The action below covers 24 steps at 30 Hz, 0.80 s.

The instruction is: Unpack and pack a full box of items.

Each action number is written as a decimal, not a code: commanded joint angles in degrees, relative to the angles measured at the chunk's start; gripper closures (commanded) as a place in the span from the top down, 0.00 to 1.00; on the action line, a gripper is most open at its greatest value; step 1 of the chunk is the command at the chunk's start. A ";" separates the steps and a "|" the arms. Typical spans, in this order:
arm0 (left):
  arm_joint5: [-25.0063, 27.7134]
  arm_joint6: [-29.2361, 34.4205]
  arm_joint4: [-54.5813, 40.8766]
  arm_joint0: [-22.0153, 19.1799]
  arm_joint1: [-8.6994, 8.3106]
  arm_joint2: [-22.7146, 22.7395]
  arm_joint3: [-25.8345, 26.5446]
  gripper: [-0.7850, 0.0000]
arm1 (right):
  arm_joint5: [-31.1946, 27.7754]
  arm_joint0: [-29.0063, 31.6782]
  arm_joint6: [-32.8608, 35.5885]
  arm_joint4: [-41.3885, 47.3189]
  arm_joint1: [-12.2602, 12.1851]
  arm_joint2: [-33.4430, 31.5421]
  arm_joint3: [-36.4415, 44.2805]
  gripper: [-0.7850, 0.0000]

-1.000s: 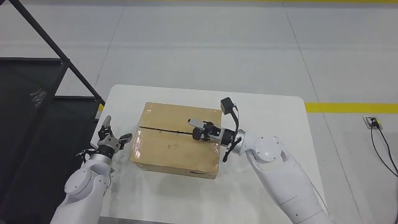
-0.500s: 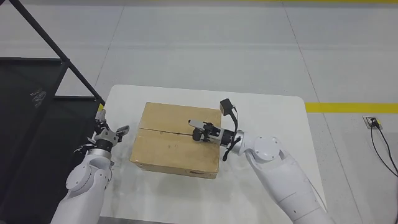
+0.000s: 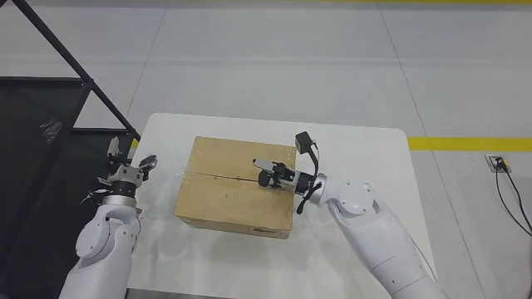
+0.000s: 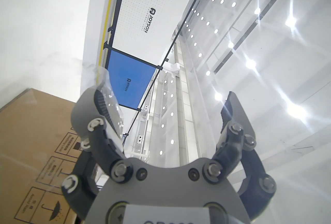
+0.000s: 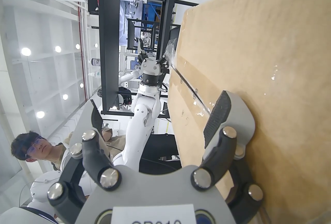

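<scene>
Near-left, the left arm runs its forearm toward the far side, left end effector (image 3: 130, 158) tipped up with fingers spread wide. From near-right, the right arm stretches leftward, right end effector (image 3: 259, 172) at centre, fingers apart.

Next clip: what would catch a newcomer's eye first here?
The closed cardboard box in the middle of the white table, with the right gripper over its top seam, jaws apart. Off the box's left end, the left gripper has jaws apart and clear tape clinging to one finger.
</scene>
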State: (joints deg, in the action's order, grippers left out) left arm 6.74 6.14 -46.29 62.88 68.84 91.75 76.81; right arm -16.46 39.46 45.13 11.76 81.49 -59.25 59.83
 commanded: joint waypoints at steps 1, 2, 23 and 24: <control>0.01 -0.22 0.20 -0.05 -0.02 0.48 0.55 1.00 | -0.14 -0.02 0.14 0.13 0.00 -0.05 -0.25 1.00; -0.14 -0.33 0.21 -0.09 -0.02 0.71 0.76 1.00 | -0.19 -0.06 0.20 0.20 0.00 -0.07 -0.42 1.00; 0.23 0.64 3.12 -0.36 -0.25 4.47 7.78 1.00 | -1.22 -0.71 1.49 1.49 0.28 0.28 -3.27 1.00; 0.38 0.72 3.30 0.01 -0.25 4.65 8.56 1.00 | -1.22 -0.74 1.45 1.44 0.29 0.30 -3.31 1.00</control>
State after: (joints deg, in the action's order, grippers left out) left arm 6.93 6.75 -43.22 62.52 68.59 96.23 84.53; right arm -17.69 38.74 46.62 13.25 81.78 -58.97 56.57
